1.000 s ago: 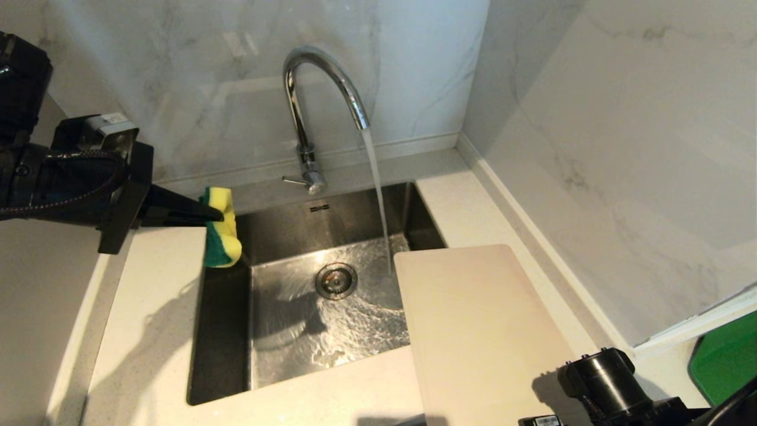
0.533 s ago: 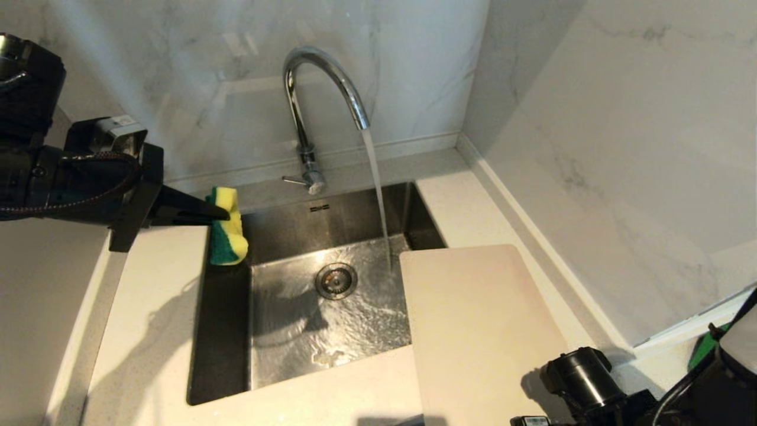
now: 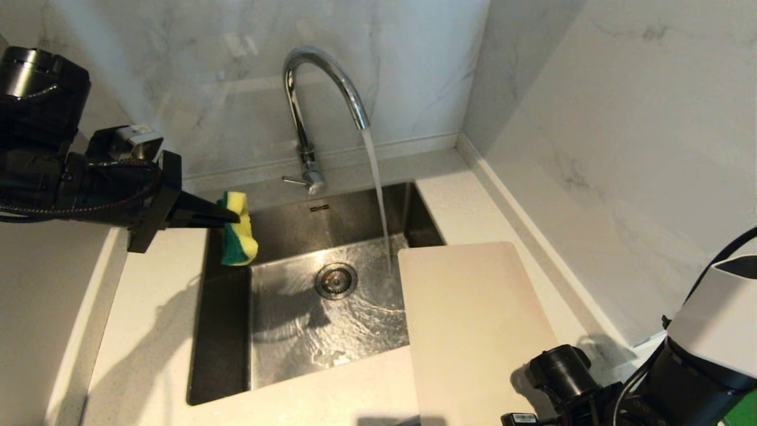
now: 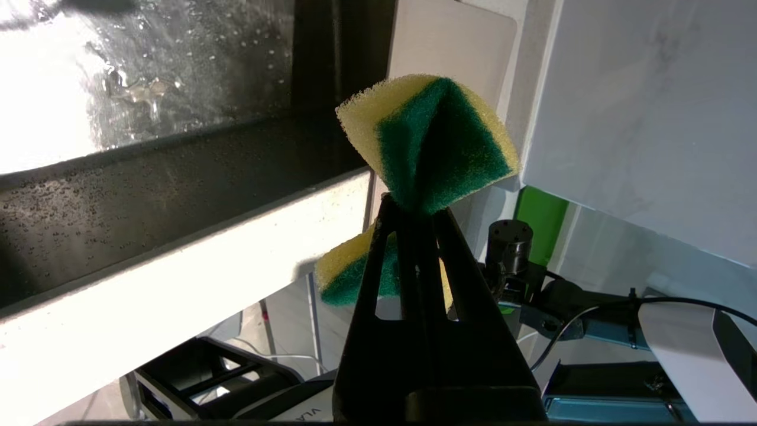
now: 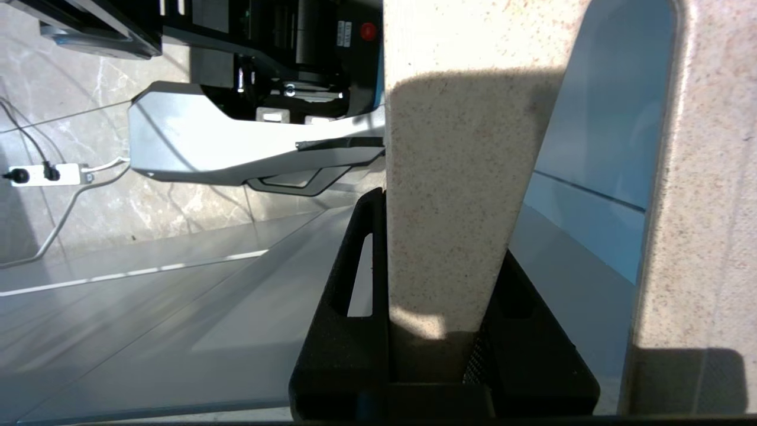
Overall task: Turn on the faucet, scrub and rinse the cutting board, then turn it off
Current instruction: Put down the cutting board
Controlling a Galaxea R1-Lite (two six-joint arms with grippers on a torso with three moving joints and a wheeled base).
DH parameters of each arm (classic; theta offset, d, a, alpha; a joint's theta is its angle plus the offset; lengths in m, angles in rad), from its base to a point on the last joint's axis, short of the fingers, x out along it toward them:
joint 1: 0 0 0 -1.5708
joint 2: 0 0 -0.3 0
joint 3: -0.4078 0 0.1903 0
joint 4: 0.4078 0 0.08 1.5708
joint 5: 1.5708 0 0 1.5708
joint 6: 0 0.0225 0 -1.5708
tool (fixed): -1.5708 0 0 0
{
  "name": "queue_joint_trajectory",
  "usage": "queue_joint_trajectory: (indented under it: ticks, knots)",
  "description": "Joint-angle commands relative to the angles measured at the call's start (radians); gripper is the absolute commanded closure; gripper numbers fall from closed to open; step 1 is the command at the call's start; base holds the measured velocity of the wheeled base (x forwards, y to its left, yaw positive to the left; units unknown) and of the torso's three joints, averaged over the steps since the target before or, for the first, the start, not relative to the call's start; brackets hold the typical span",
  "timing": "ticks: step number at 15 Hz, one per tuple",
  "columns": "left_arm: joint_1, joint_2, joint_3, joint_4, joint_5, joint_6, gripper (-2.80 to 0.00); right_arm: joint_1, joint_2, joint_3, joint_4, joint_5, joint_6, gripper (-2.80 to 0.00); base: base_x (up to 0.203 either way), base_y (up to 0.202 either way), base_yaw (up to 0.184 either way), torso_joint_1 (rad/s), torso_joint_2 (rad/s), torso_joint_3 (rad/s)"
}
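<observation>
The near end of the cutting board (image 3: 473,331) runs off the bottom of the head view, so its slot handle cannot be seen there. The right claw (image 5: 440,248) is out of that view too. The left claw (image 4: 414,207) covers the sponge's (image 4: 434,139) pinched middle.

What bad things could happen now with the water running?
The cutting board hangs partly over the sink, gripped only at its near end by the right gripper, so it might tip or slip. The sponge is pinched across its middle by the left gripper and could drop. Water from the faucet could splash off the board.
</observation>
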Motion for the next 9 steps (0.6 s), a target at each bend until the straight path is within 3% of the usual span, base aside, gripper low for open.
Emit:
queue_joint_trajectory:
  ticks: [1, 9]
  knots:
    - [0.0, 0.01, 0.002, 0.002, -0.003, -0.003, 0.0, 0.0, 0.022, -0.004, -0.002, 0.002, -0.008, 0.0, 0.0, 0.0, 0.0, 0.0, 0.0, 0.0]
    - [0.001, 0.022, 0.002, -0.015, -0.003, -0.005, 0.0, 0.001, 0.036, -0.024, -0.002, -0.003, -0.011, 0.0, 0.0, 0.0, 0.0, 0.0, 0.0, 0.0]
